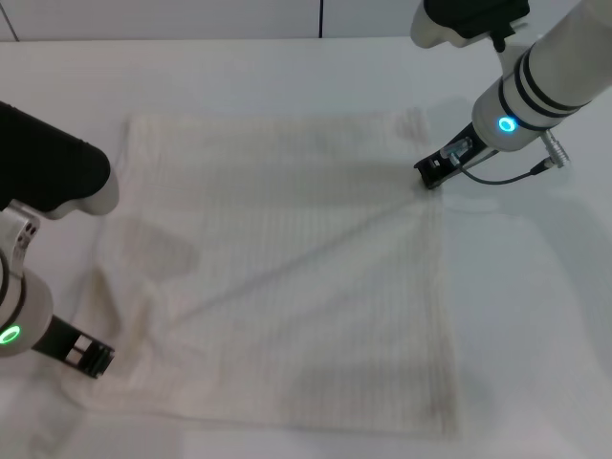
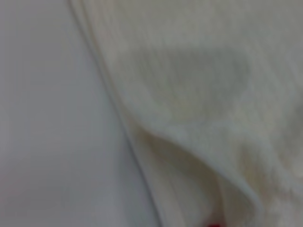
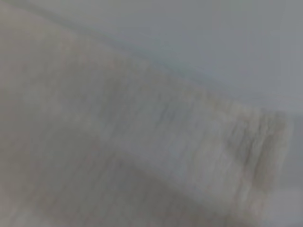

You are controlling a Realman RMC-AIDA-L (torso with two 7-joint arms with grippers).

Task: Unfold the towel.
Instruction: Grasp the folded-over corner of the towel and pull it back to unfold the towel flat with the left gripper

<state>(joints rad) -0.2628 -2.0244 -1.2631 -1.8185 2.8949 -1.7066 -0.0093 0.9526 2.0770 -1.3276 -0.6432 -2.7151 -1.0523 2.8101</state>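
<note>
The cream-white towel (image 1: 287, 277) lies nearly flat on the white table, with faint ribbed stripes. A taut diagonal crease runs across it from the far right edge toward the near left corner. My right gripper (image 1: 430, 175) is down at the towel's far right edge, shut on the cloth there. My left gripper (image 1: 93, 357) is at the near left corner, opening at the bunched, wrinkled cloth. The left wrist view shows a folded hem of the towel (image 2: 199, 85) and a bit of its red tag (image 2: 214, 225). The right wrist view shows the towel's ribbed edge (image 3: 118, 142).
The white table (image 1: 535, 316) extends around the towel on all sides. A wall runs along the far edge (image 1: 191, 19). A cable (image 1: 502, 177) hangs by the right wrist.
</note>
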